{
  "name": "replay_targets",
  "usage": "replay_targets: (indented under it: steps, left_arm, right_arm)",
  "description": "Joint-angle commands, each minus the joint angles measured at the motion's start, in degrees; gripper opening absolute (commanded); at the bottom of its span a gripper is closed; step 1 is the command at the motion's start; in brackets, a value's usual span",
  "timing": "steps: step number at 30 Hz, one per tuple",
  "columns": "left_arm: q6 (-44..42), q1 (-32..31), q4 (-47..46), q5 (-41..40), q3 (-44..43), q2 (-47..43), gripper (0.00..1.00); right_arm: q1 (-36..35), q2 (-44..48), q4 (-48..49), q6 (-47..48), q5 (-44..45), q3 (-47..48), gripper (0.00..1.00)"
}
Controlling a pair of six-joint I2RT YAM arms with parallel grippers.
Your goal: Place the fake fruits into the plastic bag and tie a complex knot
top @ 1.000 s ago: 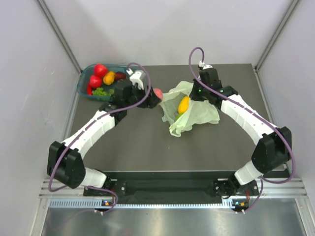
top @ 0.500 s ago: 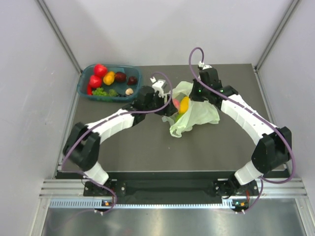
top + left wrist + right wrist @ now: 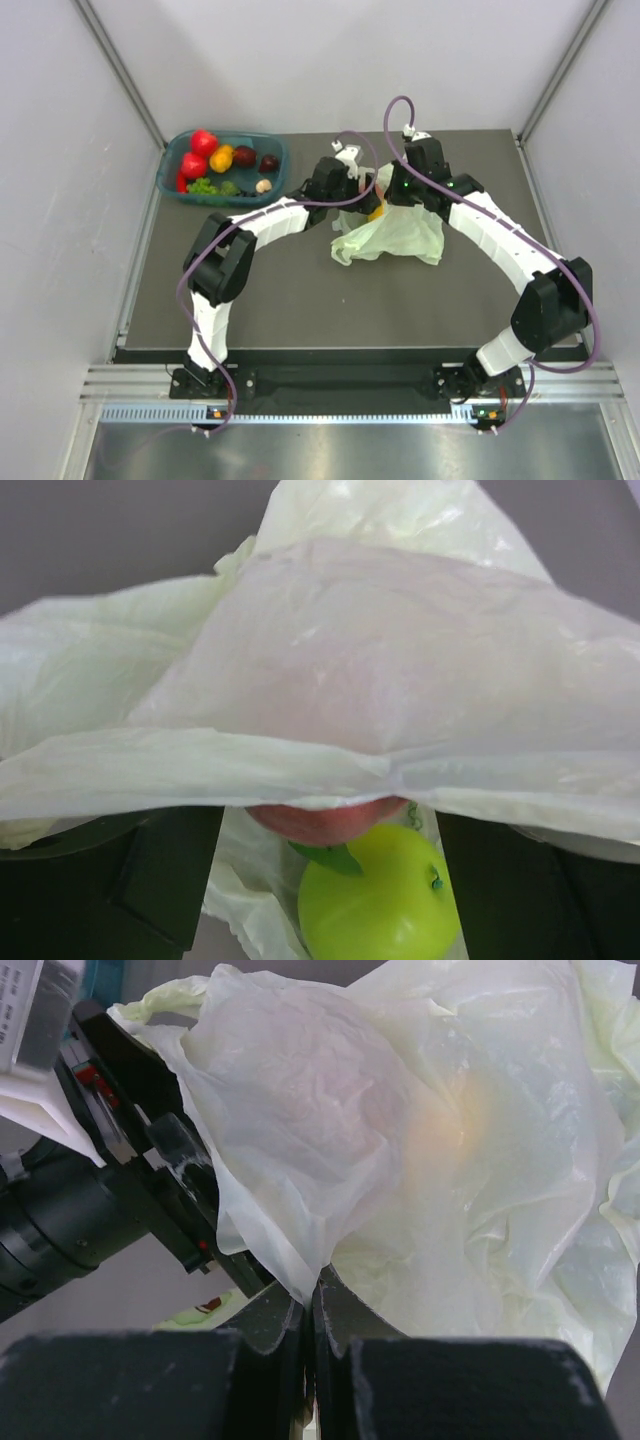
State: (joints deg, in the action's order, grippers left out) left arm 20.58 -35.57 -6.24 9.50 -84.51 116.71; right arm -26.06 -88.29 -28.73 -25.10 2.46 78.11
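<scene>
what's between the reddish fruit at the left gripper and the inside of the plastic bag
Nothing visible. The left gripper is already under the plastic bag's top film, jaws apart, and the reddish fruit sits between them next to a green apple. The right gripper pinches the bag's edge.

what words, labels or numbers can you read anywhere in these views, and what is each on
No text can be read.
white label on the left arm, top left of the right wrist view: dark marks, cropped and blurred, unreadable.
marked strip along the front rail: too small to read.
plastic bag and fake fruits: no print visible.
</scene>
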Motion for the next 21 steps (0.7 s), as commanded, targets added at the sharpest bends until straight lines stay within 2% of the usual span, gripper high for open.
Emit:
replay_targets:
  steps: [1, 2, 4, 11, 18, 21]
  left_arm:
    - [-1.50, -0.99, -2.02, -2.20, -1.72, -0.68, 0.90]
    - [-1.94, -1.08, -2.11, -2.46, -0.32, -1.47, 0.97]
    - [-2.21, -1.08, -1.93, -3.17, 1.09, -3.67, 0.99]
    - [-3.97, -1.08, 0.00, -4.22, 7.95, -13.32, 0.99]
    - [-4.32, -1.08, 11.05, -7.12, 10.33, -21.60, 0.95]
    - [-4.41, -0.99, 16.25, -11.14, 12.00, -25.64, 0.95]
  right_arm:
    - [1.02, 1.54, 2.10, -0.03, 1.14, 1.26, 0.00]
    - [1.02, 1.46, 2.01, -0.12, 1.32, 1.26, 0.00]
    - [1.10, 1.28, 2.19, 0.05, 1.49, 1.26, 0.00]
    - [1.28, 1.01, 2.63, -0.12, 1.67, 0.82, 0.00]
    - [1.81, 1.37, 3.15, -0.12, 1.41, 0.20, 0.00]
    - [1.81, 1.45, 3.24, -0.12, 1.15, 0.20, 0.00]
